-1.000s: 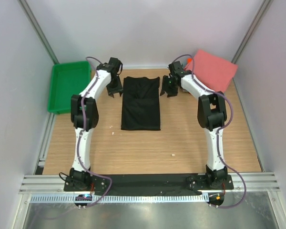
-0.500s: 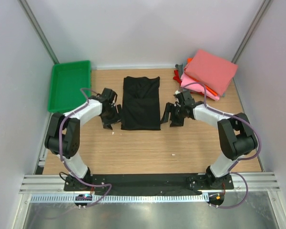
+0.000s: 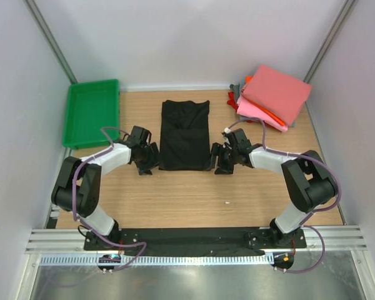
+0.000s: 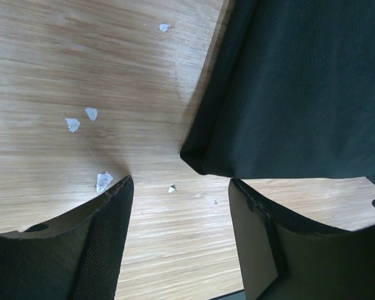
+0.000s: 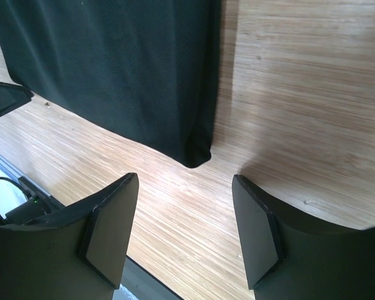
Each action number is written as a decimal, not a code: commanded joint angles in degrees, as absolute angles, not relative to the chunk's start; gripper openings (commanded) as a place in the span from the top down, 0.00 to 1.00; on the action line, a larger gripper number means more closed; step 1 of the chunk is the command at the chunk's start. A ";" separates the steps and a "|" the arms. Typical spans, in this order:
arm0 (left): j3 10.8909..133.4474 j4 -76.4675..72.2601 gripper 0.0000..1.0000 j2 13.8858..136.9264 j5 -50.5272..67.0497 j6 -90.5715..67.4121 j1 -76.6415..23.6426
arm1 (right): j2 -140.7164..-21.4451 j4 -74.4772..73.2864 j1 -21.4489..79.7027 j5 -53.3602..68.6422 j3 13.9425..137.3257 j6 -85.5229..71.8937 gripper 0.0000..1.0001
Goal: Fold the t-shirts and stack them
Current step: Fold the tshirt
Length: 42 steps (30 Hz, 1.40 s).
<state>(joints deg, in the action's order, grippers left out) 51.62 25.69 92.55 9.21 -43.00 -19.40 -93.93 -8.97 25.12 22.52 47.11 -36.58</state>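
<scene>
blk tee (image 3: 185, 134), grn tray (image 3: 92, 112), salmon tee (image 3: 276, 92)

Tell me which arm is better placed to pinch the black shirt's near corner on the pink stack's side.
Right. The right pincer, open, faces that corner of the shirt directly, hem tip just ahead of it; the left pincer is at the opposite near corner.

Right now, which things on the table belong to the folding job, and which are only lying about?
Job: black t-shirt; stack of folded t-shirts.
Lying about: green tray; white scraps.
</scene>
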 commanded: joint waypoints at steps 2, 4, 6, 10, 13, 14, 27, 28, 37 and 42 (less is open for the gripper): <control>50.54 21.01 0.38 92.10 9.05 -44.56 -19.60 | -96.06 -6.77 25.40 20.48 47.55 -36.83 0.33; 50.62 20.74 0.40 92.72 9.23 -44.65 -19.60 | -96.59 -6.77 25.40 20.13 47.81 -36.74 0.34; 50.54 20.13 0.43 93.51 8.88 -44.74 -19.60 | -97.82 -5.89 25.40 19.78 47.99 -36.83 0.38; 49.66 18.99 0.50 93.69 8.52 -45.00 -19.60 | -100.10 -4.31 25.49 20.30 47.81 -37.09 0.47; 49.31 17.93 0.58 94.13 8.79 -45.00 -19.60 | -101.51 -2.82 25.58 20.74 47.11 -37.53 0.57; 49.22 17.67 0.63 94.30 8.79 -45.09 -19.60 | -101.69 -2.46 25.58 20.92 46.94 -37.79 0.63; 46.15 19.06 1.00 88.43 4.50 -45.88 -23.28 | -96.69 -5.52 27.51 20.22 46.23 -38.14 0.97; 46.06 20.03 1.00 87.29 3.79 -46.05 -24.07 | -93.90 -6.32 28.12 19.43 45.71 -38.14 0.98; 39.03 33.74 1.00 66.20 -7.37 -54.40 -39.80 | -75.52 -16.34 40.77 7.57 38.16 -44.64 0.98; 34.64 41.91 1.00 54.16 -9.14 -59.67 -46.14 | -61.65 -22.57 47.19 2.12 34.28 -52.63 0.99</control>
<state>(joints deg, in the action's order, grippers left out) 36.27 34.09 58.92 -5.08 -54.70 -43.97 -68.51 -17.12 44.93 8.21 35.79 -46.11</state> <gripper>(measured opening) 0.005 0.054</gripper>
